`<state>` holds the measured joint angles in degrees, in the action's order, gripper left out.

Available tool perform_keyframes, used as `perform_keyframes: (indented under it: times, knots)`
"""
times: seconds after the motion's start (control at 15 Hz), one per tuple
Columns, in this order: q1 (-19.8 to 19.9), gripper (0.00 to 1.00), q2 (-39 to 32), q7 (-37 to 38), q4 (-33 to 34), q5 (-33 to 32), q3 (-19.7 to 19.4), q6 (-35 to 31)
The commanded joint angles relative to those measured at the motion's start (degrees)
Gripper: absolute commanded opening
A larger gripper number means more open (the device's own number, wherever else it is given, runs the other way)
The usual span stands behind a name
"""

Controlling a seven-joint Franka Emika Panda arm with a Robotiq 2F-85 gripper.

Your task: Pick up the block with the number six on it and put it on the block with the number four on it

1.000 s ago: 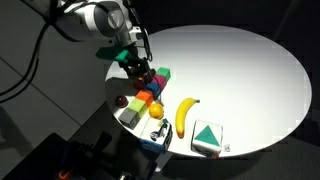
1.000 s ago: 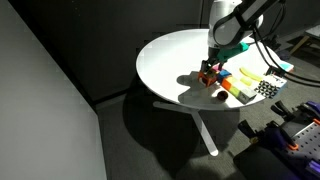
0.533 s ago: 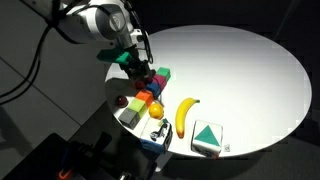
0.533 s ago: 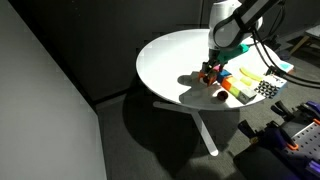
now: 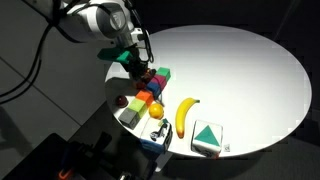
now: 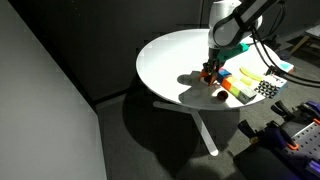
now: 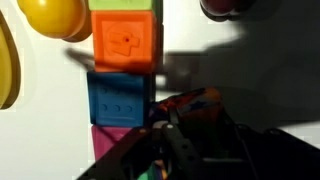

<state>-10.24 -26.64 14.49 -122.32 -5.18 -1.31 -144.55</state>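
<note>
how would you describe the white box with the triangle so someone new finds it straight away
Find the round white table and, in an exterior view, the yellow banana lying near its edge. The white box sits beside the banana, on the side away from the coloured cubes. Nothing else there has a green triangle on a white top.

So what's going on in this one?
A single robot arm has its gripper lowered into the cluster of toy blocks near the edge of the round white table. In the wrist view, the block with reddish edges sits right at the jaws, next to a row with an orange block and a blue block. Whether the jaws have closed on it cannot be told, and no numbers are legible. The banana and white box lie apart.
</note>
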Motion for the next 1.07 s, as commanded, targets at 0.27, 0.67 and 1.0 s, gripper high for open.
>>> perform_keyframes:
  times: [0.27,0.67,1.0]
  knots:
    - [0.77,0.06,3.27,0.31,0.67,1.45,0.70,3.22]
    - [0.79,0.07,7.38,1.40,1.47,2.27,0.67,5.70]
    - [0.42,0.07,10.38,7.56,2.51,0.10,-0.80,8.87]
